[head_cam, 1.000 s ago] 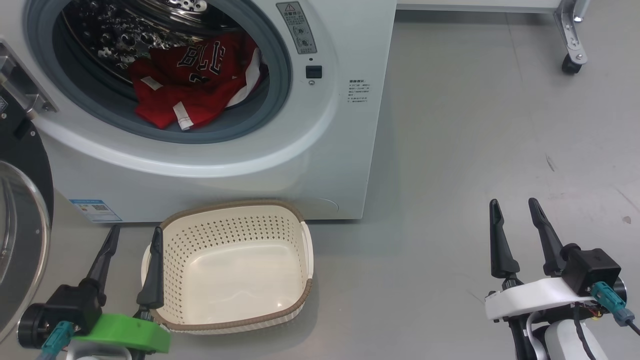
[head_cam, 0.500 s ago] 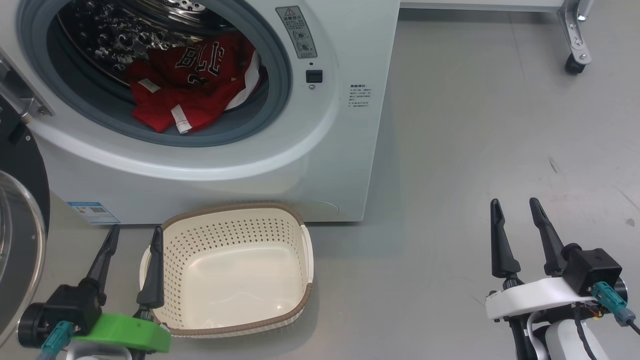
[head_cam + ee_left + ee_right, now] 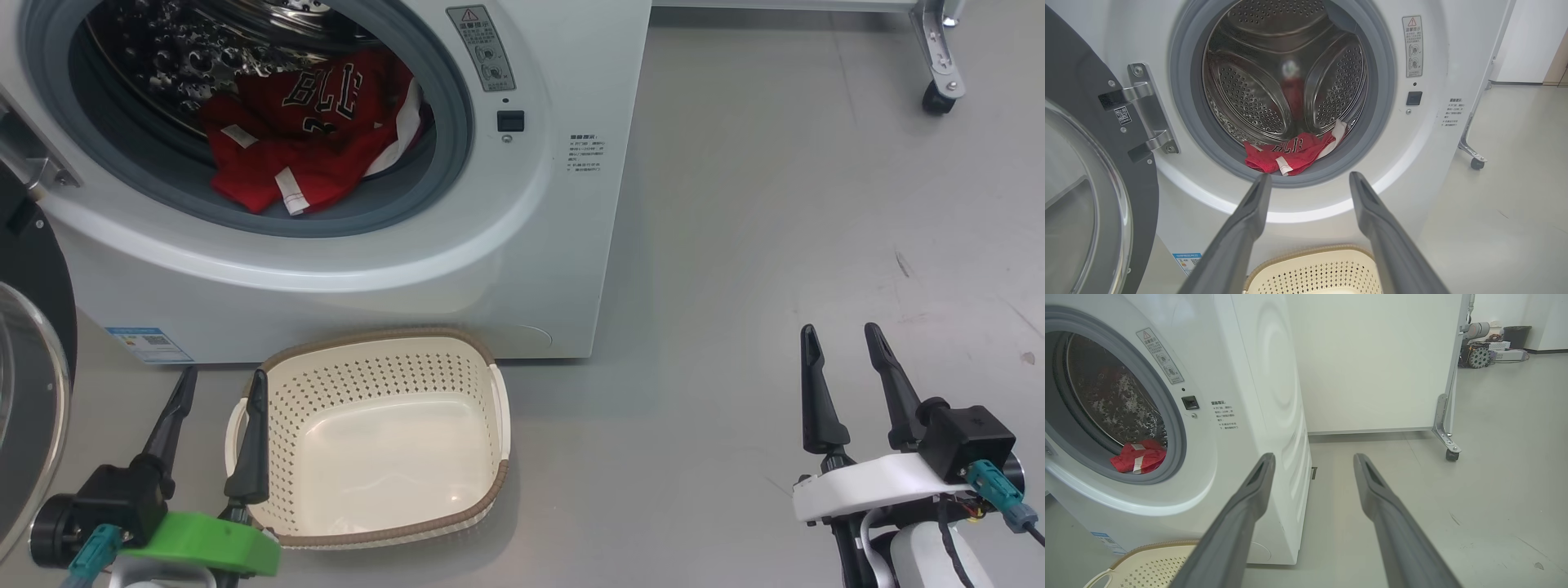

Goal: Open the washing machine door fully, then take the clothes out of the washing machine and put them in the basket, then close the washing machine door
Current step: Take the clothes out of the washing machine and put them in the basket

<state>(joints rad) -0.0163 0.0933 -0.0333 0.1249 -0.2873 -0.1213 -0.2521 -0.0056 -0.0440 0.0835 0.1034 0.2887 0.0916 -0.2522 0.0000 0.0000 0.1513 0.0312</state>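
Note:
The white washing machine (image 3: 531,245) stands ahead with its washing machine door (image 3: 28,392) swung wide open at the left edge. Red clothes (image 3: 306,139) lie at the front of the steel drum, against the grey gasket; the left wrist view shows the clothes (image 3: 1286,153) too. The cream basket (image 3: 371,355) sits on the floor before the machine and holds nothing. My left gripper (image 3: 219,382) is open, low at the basket's left rim, its right finger over the rim. My right gripper (image 3: 841,339) is open above bare floor, right of the machine.
A white panel on a metal leg with a caster (image 3: 937,98) stands at the back right. Grey floor stretches to the right of the machine. The door's hinge bracket (image 3: 1145,112) sits left of the drum opening.
The whole picture has shifted slightly, so the camera has moved a little. Both grippers stay open in the same places.

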